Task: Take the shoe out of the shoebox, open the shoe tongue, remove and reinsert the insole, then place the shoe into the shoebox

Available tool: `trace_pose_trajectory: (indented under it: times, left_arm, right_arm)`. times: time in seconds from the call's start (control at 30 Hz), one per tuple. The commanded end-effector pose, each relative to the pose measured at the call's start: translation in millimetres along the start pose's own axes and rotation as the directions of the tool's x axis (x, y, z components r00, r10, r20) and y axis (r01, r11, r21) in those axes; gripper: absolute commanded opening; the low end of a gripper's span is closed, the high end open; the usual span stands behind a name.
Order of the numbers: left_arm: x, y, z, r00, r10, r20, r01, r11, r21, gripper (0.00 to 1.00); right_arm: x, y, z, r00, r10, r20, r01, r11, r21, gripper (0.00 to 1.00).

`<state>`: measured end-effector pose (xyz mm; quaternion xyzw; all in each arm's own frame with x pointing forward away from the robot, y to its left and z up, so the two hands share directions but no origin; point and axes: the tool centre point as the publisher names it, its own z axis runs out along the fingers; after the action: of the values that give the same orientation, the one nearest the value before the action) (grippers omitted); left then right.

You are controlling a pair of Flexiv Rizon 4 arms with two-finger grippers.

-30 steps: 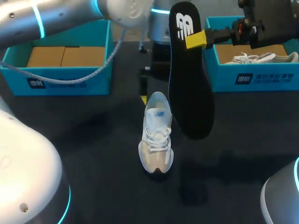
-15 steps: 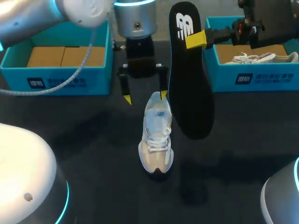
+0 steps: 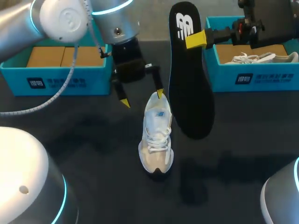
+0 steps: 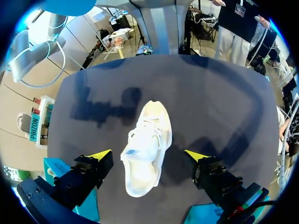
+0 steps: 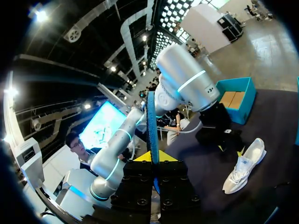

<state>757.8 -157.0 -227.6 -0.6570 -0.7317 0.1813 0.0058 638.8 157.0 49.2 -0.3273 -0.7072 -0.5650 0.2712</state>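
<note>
A white sneaker lies on the dark table, toe toward the front edge. My left gripper hangs open just above its heel end, one yellow tip over the heel and the other off to the left. From the left wrist, the sneaker lies below and between the spread fingers of the left gripper. My right gripper is shut on the top of a black insole, which hangs upright in the air right of the shoe. The right wrist view shows the insole edge-on in the right gripper, with the sneaker beyond.
A teal shoebox with brown cardboard inside stands at the back left. A second teal shoebox at the back right holds another pale shoe. Dark table lies in front of the sneaker.
My left arm has swung in from the back, bringing its open gripper slightly up and over the shoe's heel and turning it slightly. The right arm and insole have not moved.
</note>
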Motion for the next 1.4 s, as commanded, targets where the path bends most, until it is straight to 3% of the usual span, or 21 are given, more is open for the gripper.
trace_pose_trajectory:
  times: [0.03, 0.17, 0.43, 0.77, 1.1, 1.4]
  left_arm:
    - [2.8, -1, 1, 1.000, 0.002, 0.017, -0.001, 1.000, -0.003, 1.00]
    - [2.2, 0, -11, 0.996, -0.014, 0.087, 0.016, 1.000, -0.020, 1.00]
    - [4.2, -2, -33, 0.973, 0.017, 0.229, -0.008, 0.999, -0.042, 1.00]
    - [15.2, 0, -55, 0.940, 0.049, 0.336, -0.038, 0.998, -0.041, 1.00]
    - [21.1, -1, -93, 0.864, 0.097, 0.494, -0.063, 0.994, -0.085, 1.00]
    - [23.7, 1, -121, 0.755, 0.154, 0.637, -0.088, 0.987, -0.134, 1.00]
  right_arm:
    - [-0.7, 2.8, 3, 1.000, 0.002, 0.002, -0.002, 1.000, 0.005, 0.00]
    - [-0.7, 2.8, 3, 1.000, 0.002, 0.002, -0.002, 1.000, 0.005, 0.00]
    - [-18.4, 26.0, 0, 0.994, 0.109, -0.016, -0.109, 0.994, 0.021, 0.00]
    - [-30.1, 59.8, -1, 0.981, 0.192, -0.003, -0.192, 0.980, -0.055, 0.00]
    - [-35.5, 90.5, 3, 0.960, 0.279, 0.001, -0.278, 0.958, -0.074, 0.00]
    - [-59.9, 108.0, 7, 0.917, 0.397, -0.029, -0.398, 0.914, -0.081, 0.00]
